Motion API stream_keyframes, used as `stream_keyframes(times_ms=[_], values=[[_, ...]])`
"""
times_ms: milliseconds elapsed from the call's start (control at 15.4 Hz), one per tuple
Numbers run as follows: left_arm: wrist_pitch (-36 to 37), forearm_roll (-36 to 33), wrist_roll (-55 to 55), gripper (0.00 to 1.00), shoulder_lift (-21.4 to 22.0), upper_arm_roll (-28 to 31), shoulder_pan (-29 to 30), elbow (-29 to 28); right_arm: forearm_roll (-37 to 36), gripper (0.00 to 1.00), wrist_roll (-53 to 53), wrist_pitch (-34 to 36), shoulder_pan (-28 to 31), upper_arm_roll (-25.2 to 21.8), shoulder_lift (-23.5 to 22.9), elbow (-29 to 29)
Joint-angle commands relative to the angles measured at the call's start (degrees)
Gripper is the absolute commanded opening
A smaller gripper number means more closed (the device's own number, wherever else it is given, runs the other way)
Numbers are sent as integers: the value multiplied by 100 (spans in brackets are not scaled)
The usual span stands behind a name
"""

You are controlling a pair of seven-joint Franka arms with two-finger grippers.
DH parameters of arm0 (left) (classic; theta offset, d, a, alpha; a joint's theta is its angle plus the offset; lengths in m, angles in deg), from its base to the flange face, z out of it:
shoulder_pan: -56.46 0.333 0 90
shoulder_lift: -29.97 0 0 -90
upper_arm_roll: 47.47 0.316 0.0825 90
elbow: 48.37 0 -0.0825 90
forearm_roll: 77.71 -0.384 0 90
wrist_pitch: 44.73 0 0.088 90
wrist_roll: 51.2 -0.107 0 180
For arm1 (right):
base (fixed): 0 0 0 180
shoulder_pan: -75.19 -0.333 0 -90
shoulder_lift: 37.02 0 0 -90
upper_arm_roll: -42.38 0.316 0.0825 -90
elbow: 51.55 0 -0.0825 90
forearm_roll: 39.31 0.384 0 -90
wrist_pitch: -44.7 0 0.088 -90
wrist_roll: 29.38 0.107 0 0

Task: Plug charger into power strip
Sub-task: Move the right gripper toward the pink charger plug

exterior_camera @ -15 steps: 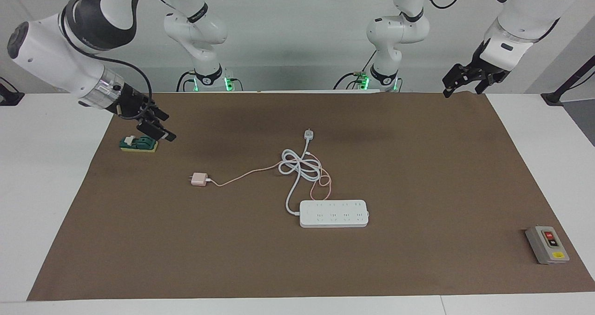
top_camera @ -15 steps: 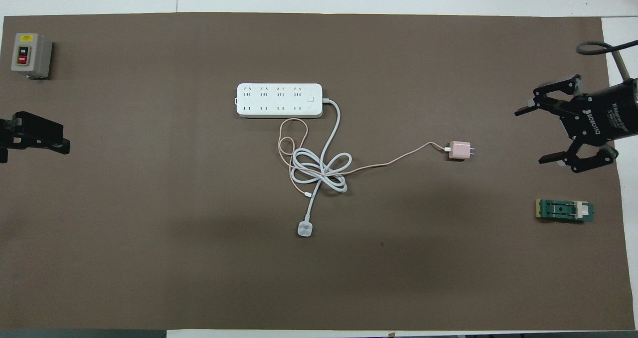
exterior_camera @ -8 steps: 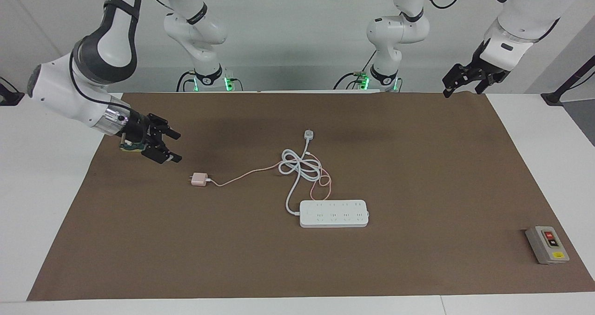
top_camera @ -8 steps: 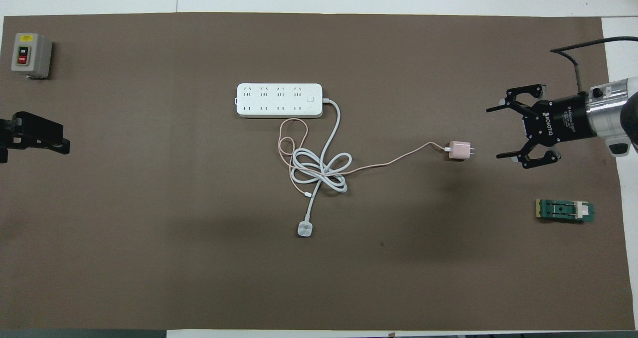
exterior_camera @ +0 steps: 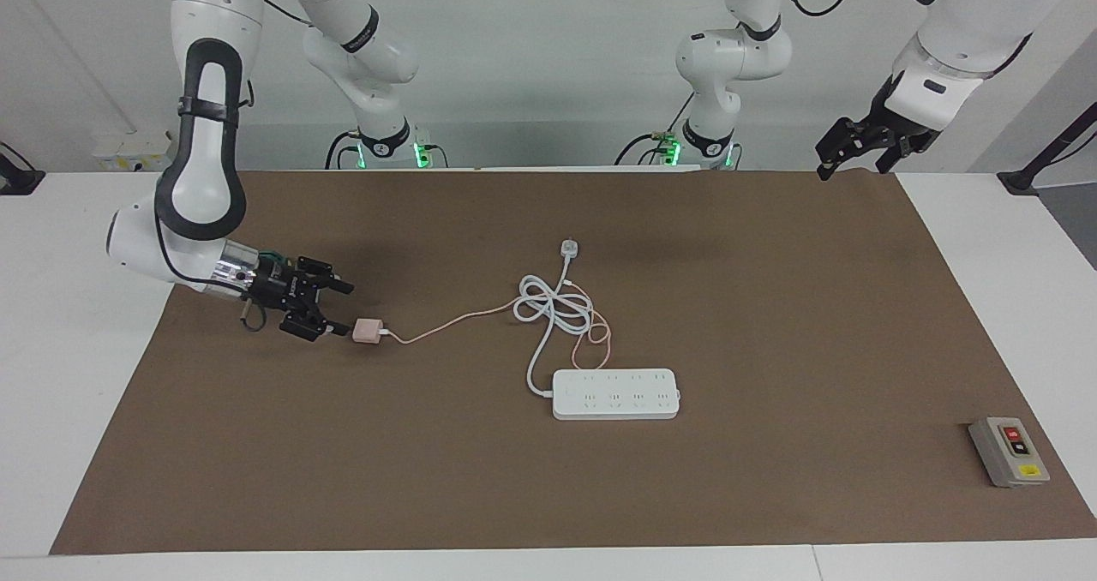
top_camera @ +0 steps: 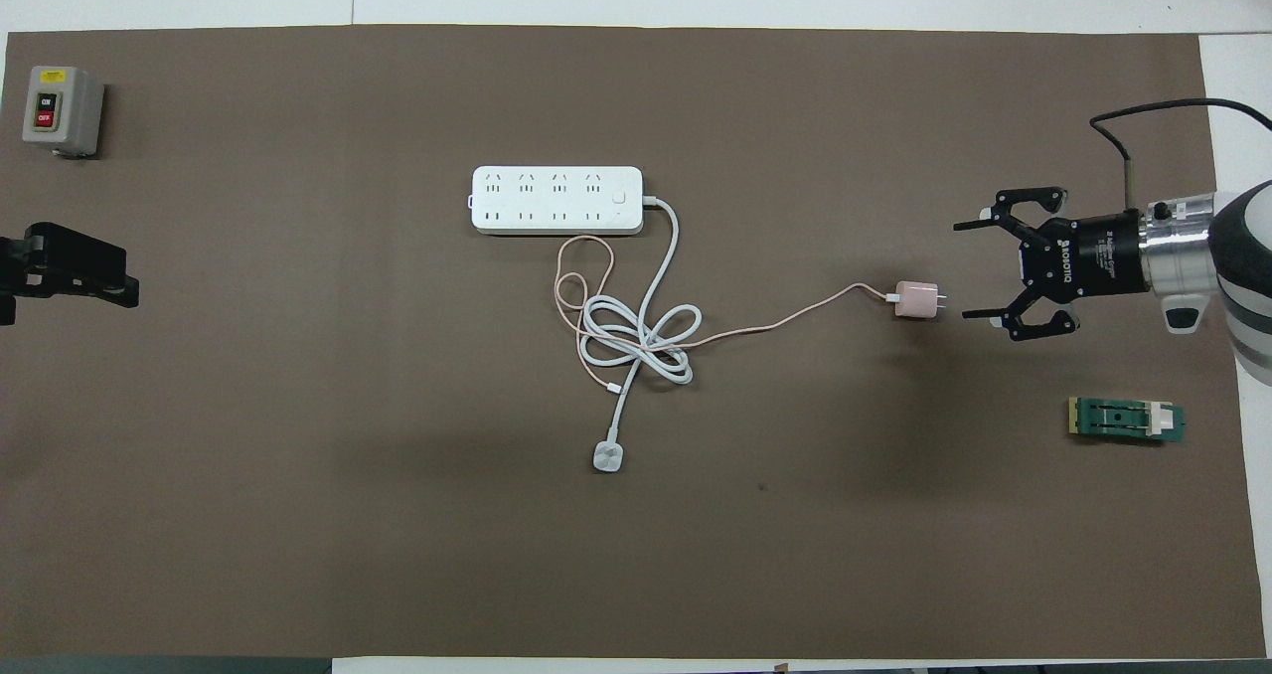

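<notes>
Brown mat (exterior_camera: 771,324): charger (exterior_camera: 368,331) beside right claw (exterior_camera: 336,308)

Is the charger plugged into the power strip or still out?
Out: the charger lies on the mat, apart from the power strip, prongs toward the open right gripper.

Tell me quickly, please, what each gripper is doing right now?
Right gripper: open, empty, low beside the small pale pink cube-shaped charger, not touching it.
Left gripper: waiting over the table's edge; fingers open.
</notes>
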Motion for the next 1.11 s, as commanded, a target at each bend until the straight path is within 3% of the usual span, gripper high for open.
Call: stream_keyframes(times_ms=[0,1042], values=[[51,-13,-24,100,64,-13,39,6,136,100,-316,251,69,36,-103,-12],[51,-13,-24,100,64,-13,39,-3,57,100,-18,-38,61,27,-666,-100]])
